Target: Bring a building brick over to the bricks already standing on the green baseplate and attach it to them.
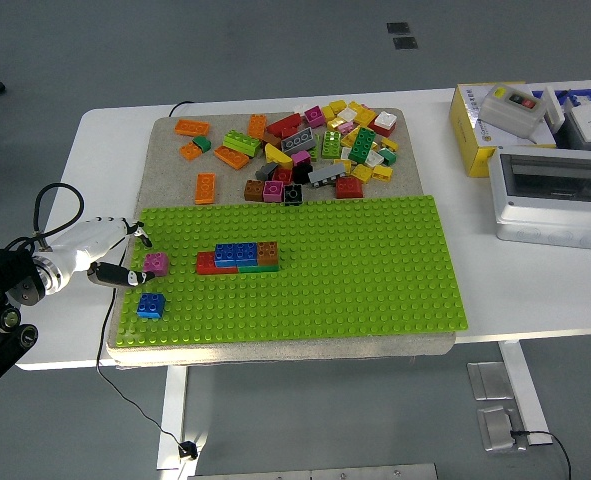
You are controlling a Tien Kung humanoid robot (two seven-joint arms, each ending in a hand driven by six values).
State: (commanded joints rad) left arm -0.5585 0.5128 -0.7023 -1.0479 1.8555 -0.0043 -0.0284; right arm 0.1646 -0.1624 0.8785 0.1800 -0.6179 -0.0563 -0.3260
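Observation:
On the green baseplate (375,270) stands a short row of joined bricks (239,257): red, blue, brown and green. A pink brick (156,263) sits on the plate's left part, and a small blue brick (151,305) lies just below it. My left hand (138,256), white with dark fingertips, hovers at the plate's left edge beside the pink brick. Its fingers are spread and hold nothing, with the thumb tip close to the brick's left side. The right hand is out of view.
A pile of loose bricks (315,150) lies on the grey mat (175,160) behind the plate, with orange bricks (205,187) to its left. A yellow box (495,125) and a grey case (553,195) stand at the right.

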